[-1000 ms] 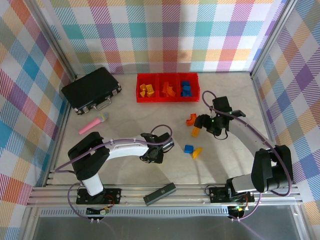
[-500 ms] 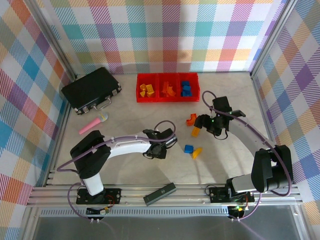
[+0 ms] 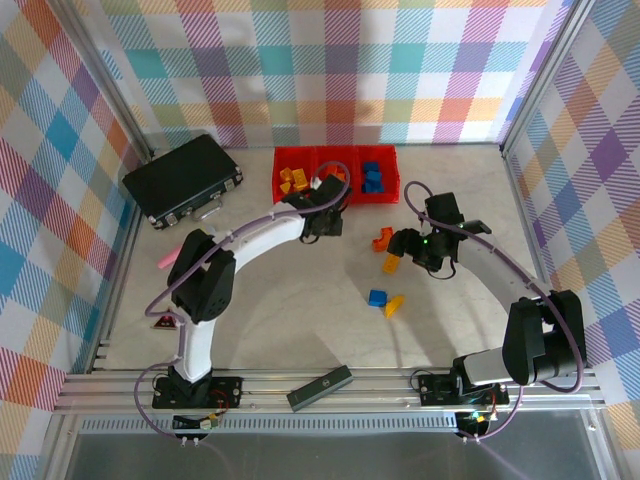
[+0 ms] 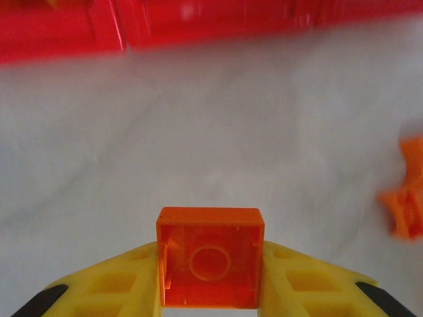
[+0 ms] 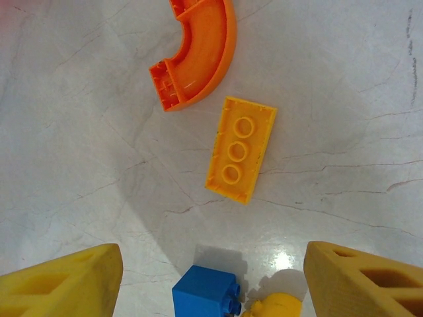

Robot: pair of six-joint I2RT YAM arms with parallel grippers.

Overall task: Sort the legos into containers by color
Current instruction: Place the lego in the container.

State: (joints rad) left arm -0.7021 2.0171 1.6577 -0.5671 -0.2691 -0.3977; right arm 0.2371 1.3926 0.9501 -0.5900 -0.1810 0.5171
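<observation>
Left wrist view: the left gripper [image 4: 210, 267] pinches an orange brick [image 4: 210, 231] between its fingers [image 4: 112, 287], with the red bins [image 4: 59, 33] near ahead. The right gripper [image 5: 213, 261] stands parted above a yellow brick [image 5: 240, 149], a blue brick [image 5: 205, 290] on the table nearby.

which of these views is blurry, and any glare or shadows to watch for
Left wrist: the red bins at the top are smeared and soft, the held orange brick is clearer. Right wrist: sharp, with a bright glare spot on the table beside the blue brick and a broad shadow. Top external: even light, sharp.
</observation>
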